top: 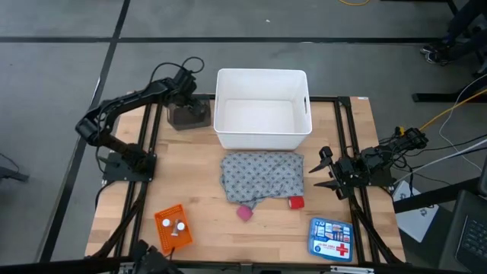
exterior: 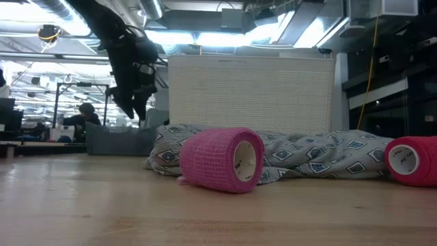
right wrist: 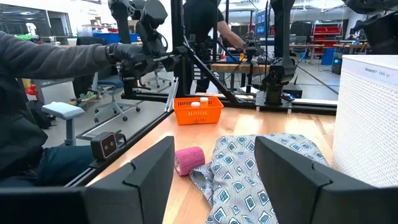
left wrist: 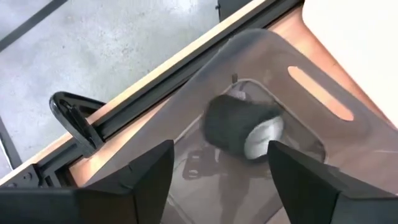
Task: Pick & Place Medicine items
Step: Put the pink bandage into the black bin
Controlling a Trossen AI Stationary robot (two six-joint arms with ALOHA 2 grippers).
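Observation:
My left gripper (top: 185, 95) is open and hovers over a small grey tray (top: 189, 116) at the table's far left. In the left wrist view its fingers (left wrist: 219, 149) stand either side of a black roll (left wrist: 242, 124) lying in that tray (left wrist: 292, 99), without touching it. A grey dotted cloth (top: 262, 176) lies mid-table. A pink roll (top: 244, 213) and a red roll (top: 295, 202) rest at the cloth's near edge. Small white-capped bottles sit in an orange basket (top: 172, 228). My right gripper (top: 323, 171) waits open at the cloth's right.
A large white bin (top: 262, 110) stands at the far middle, right of the grey tray. A blue first-aid kit (top: 332, 238) lies at the near right. A person's sleeve and dark-gloved hand (right wrist: 134, 56) show beyond the table.

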